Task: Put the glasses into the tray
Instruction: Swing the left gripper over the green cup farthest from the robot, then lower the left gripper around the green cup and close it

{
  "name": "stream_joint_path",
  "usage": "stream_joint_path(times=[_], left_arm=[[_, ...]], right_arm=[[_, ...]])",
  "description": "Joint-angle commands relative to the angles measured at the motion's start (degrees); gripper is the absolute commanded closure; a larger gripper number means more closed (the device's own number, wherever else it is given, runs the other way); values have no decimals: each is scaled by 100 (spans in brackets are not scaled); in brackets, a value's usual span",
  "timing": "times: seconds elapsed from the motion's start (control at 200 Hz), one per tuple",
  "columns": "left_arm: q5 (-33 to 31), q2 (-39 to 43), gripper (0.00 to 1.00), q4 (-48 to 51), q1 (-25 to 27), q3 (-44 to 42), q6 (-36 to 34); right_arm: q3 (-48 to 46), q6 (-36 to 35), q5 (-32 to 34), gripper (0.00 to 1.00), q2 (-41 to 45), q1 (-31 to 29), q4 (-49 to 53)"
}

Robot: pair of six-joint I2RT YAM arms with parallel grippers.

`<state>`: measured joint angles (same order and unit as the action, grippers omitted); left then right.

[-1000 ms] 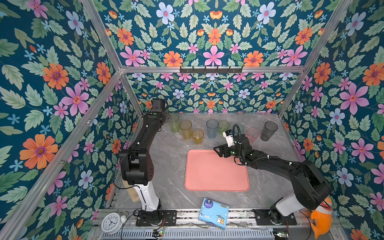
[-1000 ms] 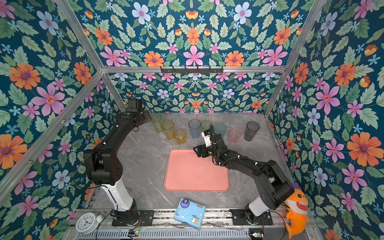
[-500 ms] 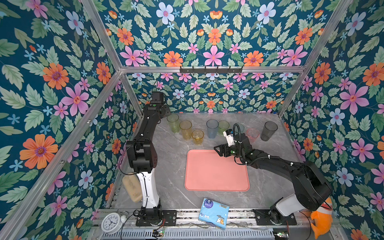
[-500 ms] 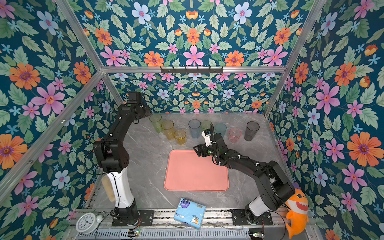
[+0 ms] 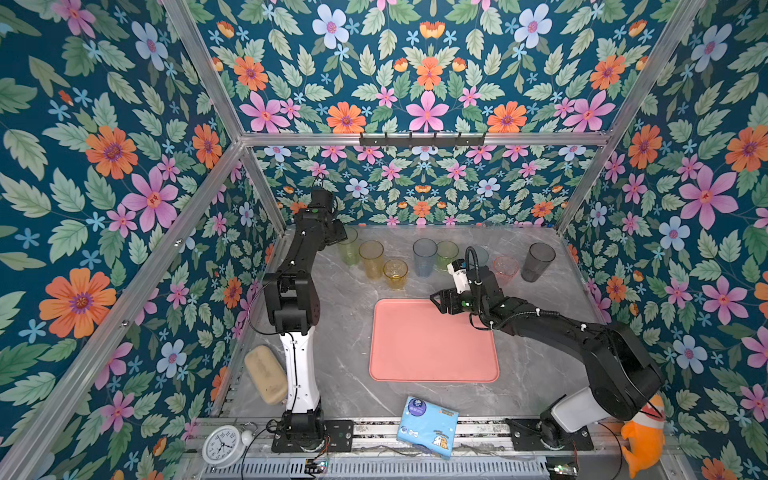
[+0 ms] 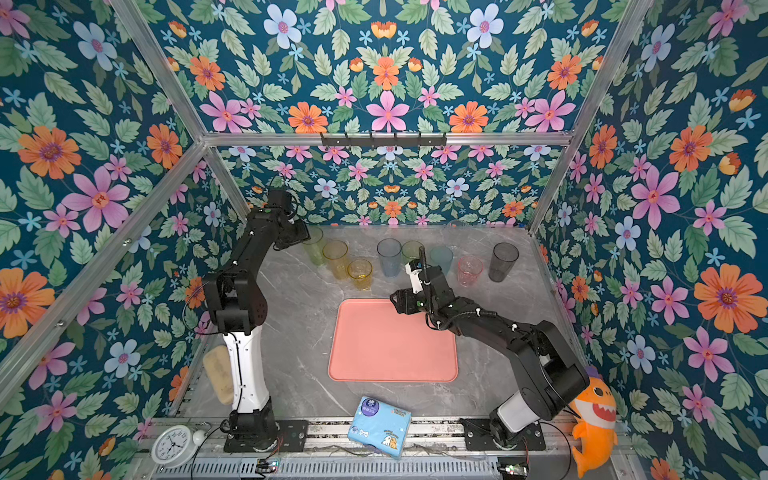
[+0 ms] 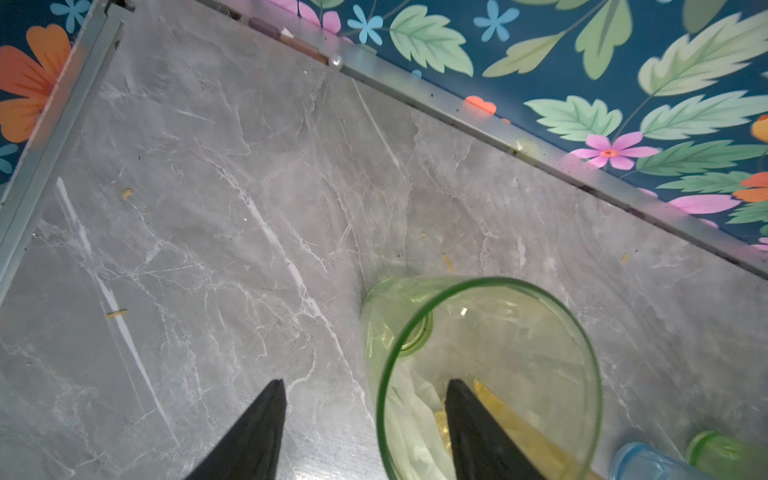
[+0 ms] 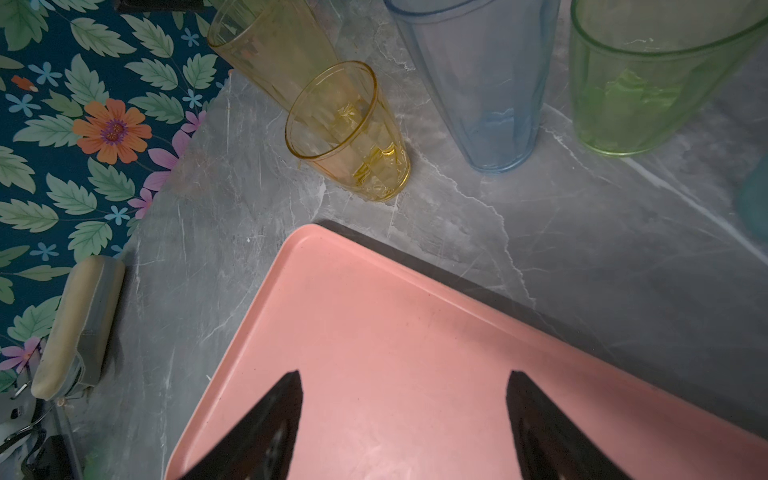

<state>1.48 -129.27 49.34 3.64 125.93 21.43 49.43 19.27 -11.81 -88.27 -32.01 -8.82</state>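
Progress: nothing is placed yet. The tray is bare in both top views, so I judge the job to be at its very start.
Tray: it lies flat on the table at the middle of my clock face, with no glass touching it.
Glasses: all stand upright on the table in a row beyond the tray, running from 11 o'clock round to 1 o'clock. In order they are the yellow-green glass, tall amber, short amber, blue-grey, green, teal, pink and dark grey. I can count eight; I cannot make out a clear one.
Nearest to tray: short amber, just past the 11 o'clock corner.
Left gripper: it is at the 11 o'clock end of the row, over the yellow-green glass. Its jaws are apart, with one finger down inside the glass and the other outside. The wall sits between them and is not pinched, as far as I can see.
Right gripper: jaws spread wide and empty, hanging over the tray's 1 o'clock corner, near green and teal.
Step in hand: I read this as my left arm lining up a rim pinch for the first pick.
Left to do: every glass I can count has yet to be lifted, carried and set down upright inside the rim.
Watch: tall amber stands just beside the yellow-green glass, so a crooked lift could knock it.
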Motion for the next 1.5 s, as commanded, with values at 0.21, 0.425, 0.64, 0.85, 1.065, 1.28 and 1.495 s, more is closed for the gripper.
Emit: stream_joint_path(times=[0.21,0.425,0.64,0.85,1.065,1.28,1.495], left_arm=[[88,-260,58,474,-7,428,-225],[34,-324,72,436,-17,476,-260],[83,-352,84,383,-21,485,-326],[72,-349,90,383,-28,494,-360],[18,-322,96,453,-30,494,-423],[19,-149,97,648,-31,472,-488],[-36,185,99,930,-30,309,-499]], right_arm=[[85,93,34,21,-106,-2,84],[146,94,74,21,-173,-2,174],[286,186,118,21,-302,30,372],[309,217,84,21,-331,46,388],[299,290,-74,21,-333,65,330],[286,289,-140,21,-331,72,296],[304,294,-172,21,-352,77,301]])
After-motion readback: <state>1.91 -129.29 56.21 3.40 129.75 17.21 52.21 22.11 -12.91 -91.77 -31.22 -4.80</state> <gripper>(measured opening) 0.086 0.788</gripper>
